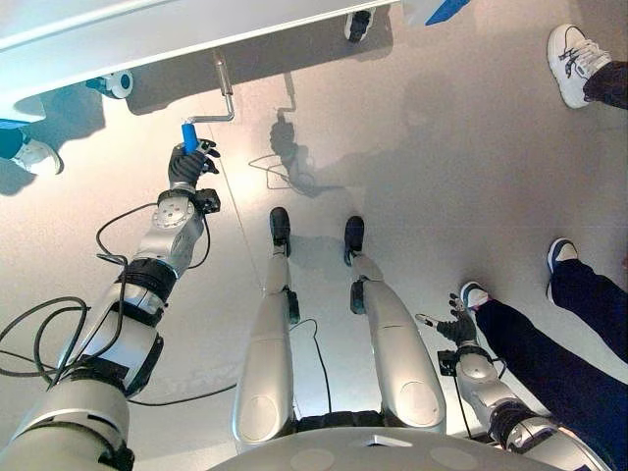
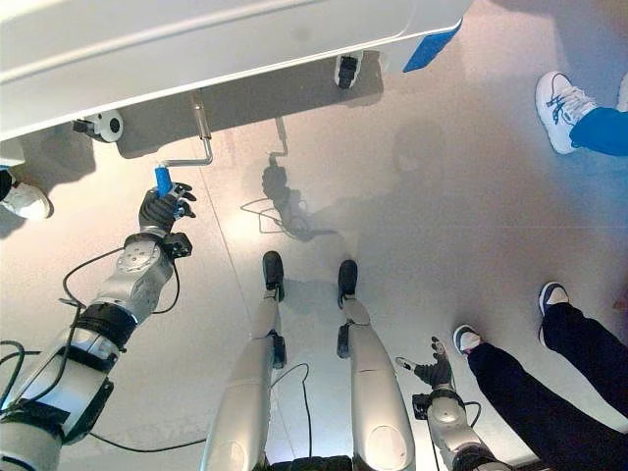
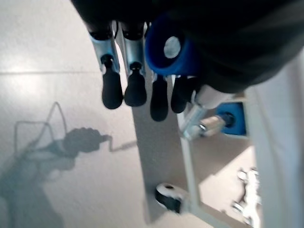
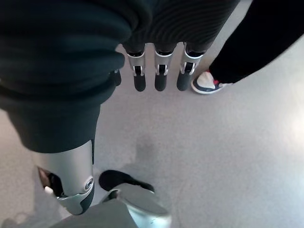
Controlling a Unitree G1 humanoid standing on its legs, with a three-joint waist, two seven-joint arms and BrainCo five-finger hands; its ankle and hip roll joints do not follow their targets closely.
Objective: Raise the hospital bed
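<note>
The white hospital bed [image 1: 147,39] runs along the top of the eye views. A metal crank [image 1: 226,93] sticks out from under its edge and ends in a blue handle [image 1: 189,135]. My left hand [image 1: 186,165] reaches up to it with its fingers curled round the handle. The left wrist view has the blue handle [image 3: 166,47] lying in the palm beside the dark fingertips [image 3: 112,90]. My right hand [image 1: 456,329] hangs low at my right side, holding nothing, its fingers [image 4: 159,78] straight.
A person in dark trousers [image 1: 559,343] stands close to my right hand, one shoe [image 1: 473,294] just beside it. A white shoe [image 1: 574,59] is at the far right. Bed casters [image 1: 118,83] [image 1: 358,25] rest on the grey floor, and another shoe [image 1: 34,155] is at the left.
</note>
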